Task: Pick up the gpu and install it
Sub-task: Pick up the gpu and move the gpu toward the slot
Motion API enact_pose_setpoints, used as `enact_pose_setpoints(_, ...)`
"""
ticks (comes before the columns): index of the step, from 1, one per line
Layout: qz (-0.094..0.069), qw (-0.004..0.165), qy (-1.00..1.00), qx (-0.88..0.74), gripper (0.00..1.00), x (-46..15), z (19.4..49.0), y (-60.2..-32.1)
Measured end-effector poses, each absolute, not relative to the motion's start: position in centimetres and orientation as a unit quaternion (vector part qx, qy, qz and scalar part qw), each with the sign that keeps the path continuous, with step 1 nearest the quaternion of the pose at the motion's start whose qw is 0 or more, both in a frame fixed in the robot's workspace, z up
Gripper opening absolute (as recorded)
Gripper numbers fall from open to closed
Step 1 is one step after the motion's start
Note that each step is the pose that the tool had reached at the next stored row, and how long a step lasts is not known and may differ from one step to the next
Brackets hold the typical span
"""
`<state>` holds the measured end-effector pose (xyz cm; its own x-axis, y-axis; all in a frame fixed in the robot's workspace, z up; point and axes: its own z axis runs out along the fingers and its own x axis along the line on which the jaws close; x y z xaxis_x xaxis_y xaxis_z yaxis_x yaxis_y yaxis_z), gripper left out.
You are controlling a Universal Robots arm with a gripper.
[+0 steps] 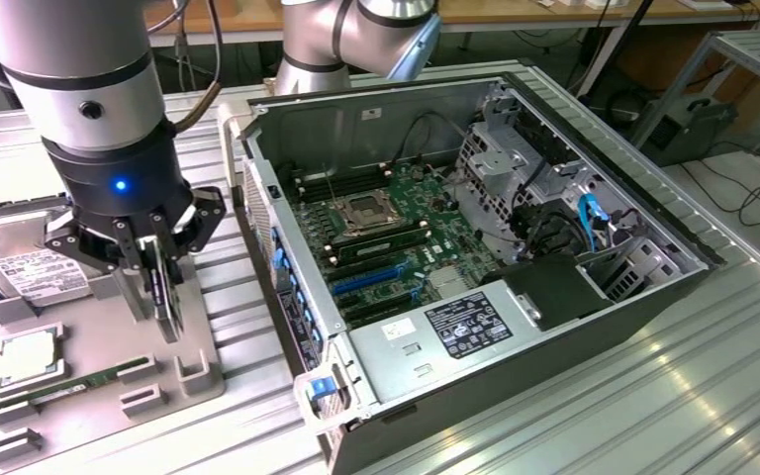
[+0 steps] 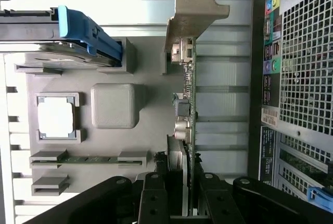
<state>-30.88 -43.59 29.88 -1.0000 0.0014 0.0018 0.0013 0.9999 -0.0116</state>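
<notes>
While the hand [image 1: 150, 289] pinches the gpu [image 2: 189, 86] across its flat faces, the card seems light, stiff, fragile; best held there, away from its far-end bracket [image 2: 195, 10].

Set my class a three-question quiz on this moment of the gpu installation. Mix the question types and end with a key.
1. True or false: the gpu is already seated in a slot on the motherboard.
2. Multiple choice: what is the gripper closed on? A) the hard drive B) the gpu C) the RAM stick
3. Short answer: is the gripper above the grey holder tray or inside the open computer case?

Key
1. False: the card is edge-on between the gripper's fingers, outside the case.
2. B
3. Above the grey holder tray.
</notes>
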Motion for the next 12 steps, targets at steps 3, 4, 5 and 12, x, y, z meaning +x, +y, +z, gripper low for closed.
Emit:
enact_pose_setpoints(3, 0.007, 0.001, -1.0, -0.001, 0.28, -30.89, 30.07, -43.6)
enact_pose_setpoints(4, 0.007, 0.001, -1.0, -0.001, 0.28, -30.89, 30.13, -43.6)
enact_pose_setpoints(5, 0.007, 0.001, -1.0, -0.001, 0.28, -30.88, 30.19, -43.6)
enact_pose_setpoints(12, 0.01, 0.001, -1.0, -0.001, 0.28, -30.88, 30.65, -43.59)
